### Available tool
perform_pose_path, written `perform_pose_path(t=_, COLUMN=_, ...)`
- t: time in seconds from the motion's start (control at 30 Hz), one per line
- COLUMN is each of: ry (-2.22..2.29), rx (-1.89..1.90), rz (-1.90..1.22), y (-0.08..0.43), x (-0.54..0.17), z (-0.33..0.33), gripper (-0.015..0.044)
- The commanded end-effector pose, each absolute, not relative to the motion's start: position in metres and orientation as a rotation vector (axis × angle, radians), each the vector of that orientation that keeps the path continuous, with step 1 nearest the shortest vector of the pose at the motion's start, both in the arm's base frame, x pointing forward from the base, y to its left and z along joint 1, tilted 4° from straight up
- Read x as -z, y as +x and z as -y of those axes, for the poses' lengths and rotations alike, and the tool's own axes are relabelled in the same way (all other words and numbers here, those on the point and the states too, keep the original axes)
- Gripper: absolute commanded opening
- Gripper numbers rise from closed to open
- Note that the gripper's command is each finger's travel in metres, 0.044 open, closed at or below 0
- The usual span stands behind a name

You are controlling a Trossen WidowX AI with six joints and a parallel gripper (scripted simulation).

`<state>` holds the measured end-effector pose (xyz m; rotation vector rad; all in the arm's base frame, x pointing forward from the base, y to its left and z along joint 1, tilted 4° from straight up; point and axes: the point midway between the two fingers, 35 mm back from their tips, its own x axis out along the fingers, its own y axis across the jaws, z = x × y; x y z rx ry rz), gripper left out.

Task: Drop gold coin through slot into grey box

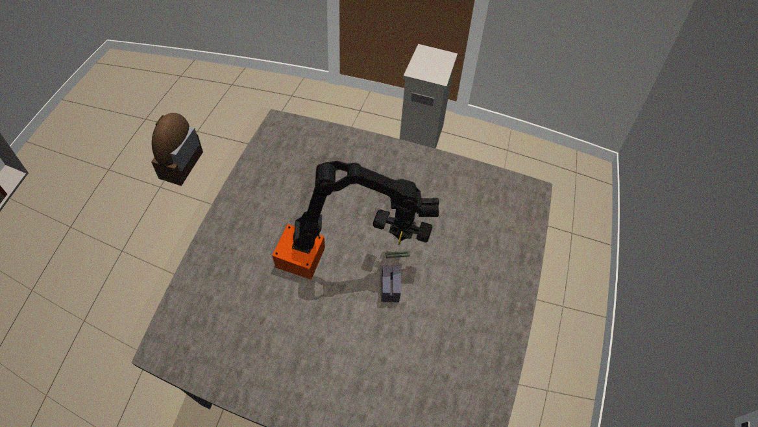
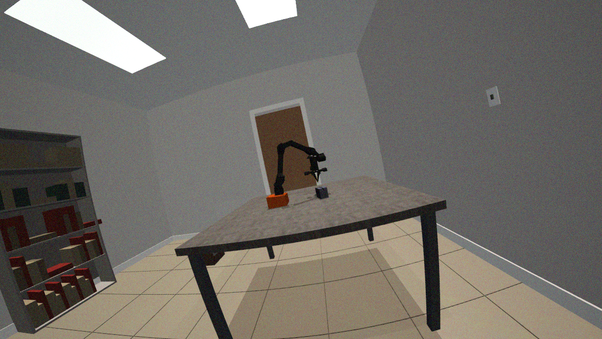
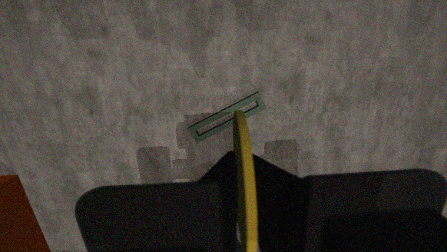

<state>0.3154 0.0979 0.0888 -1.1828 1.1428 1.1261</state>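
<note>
My gripper [image 1: 401,235] [image 2: 317,180] [image 3: 236,158] is shut on the gold coin [image 1: 400,238] [image 3: 247,192], which stands on edge between the fingertips, pointing down. The coin hangs above the dark-green holder [image 1: 389,255] [image 3: 215,130], whose slot shows empty in the wrist view. The coin's plane is turned at a wide angle to the holder's length. The closed grey box [image 1: 396,278] [image 2: 321,193] stands beside the holder, nearer the bottom in the top view. Its lid slot runs up and down there, roughly along the coin's line. The fingers hide part of the coin.
The orange arm base [image 1: 298,252] [image 2: 277,200] [image 3: 19,219] stands left of the box and holder on the grey table [image 1: 318,344] [image 2: 295,223]. A pale cabinet [image 1: 424,111] stands beyond the table's far edge, and a brown rounded object [image 1: 171,139] lies off its left side.
</note>
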Motion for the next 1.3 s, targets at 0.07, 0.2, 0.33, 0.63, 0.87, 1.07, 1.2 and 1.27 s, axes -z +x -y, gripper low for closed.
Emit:
perform_pose_path(t=0.07, ry=-1.326, rx=-1.252, rz=-1.056, y=0.316, x=-0.09, z=-0.098, gripper=0.0)
perform_pose_path(t=0.2, ry=-1.412, rx=-1.329, rz=-0.997, y=0.317, x=-0.09, z=-0.098, gripper=0.0)
perform_pose_path(t=0.33, ry=-1.417, rx=-1.332, rz=-0.994, y=0.317, x=-0.09, z=-0.098, gripper=0.0)
perform_pose_path(t=0.63, ry=-1.419, rx=-1.332, rz=-0.995, y=0.321, x=-0.089, z=-0.079, gripper=0.0)
perform_pose_path(t=0.87, ry=-1.421, rx=-1.332, rz=-0.997, y=0.324, x=-0.089, z=-0.061, gripper=0.0)
perform_pose_path(t=1.07, ry=-1.422, rx=-1.332, rz=-0.998, y=0.326, x=-0.088, z=-0.046, gripper=0.0)
perform_pose_path(t=1.2, ry=-1.423, rx=-1.332, rz=-0.999, y=0.327, x=-0.088, z=-0.035, gripper=0.0)
perform_pose_path(t=1.27, ry=-1.423, rx=-1.332, rz=-0.999, y=0.327, x=-0.088, z=-0.03, gripper=0.0)
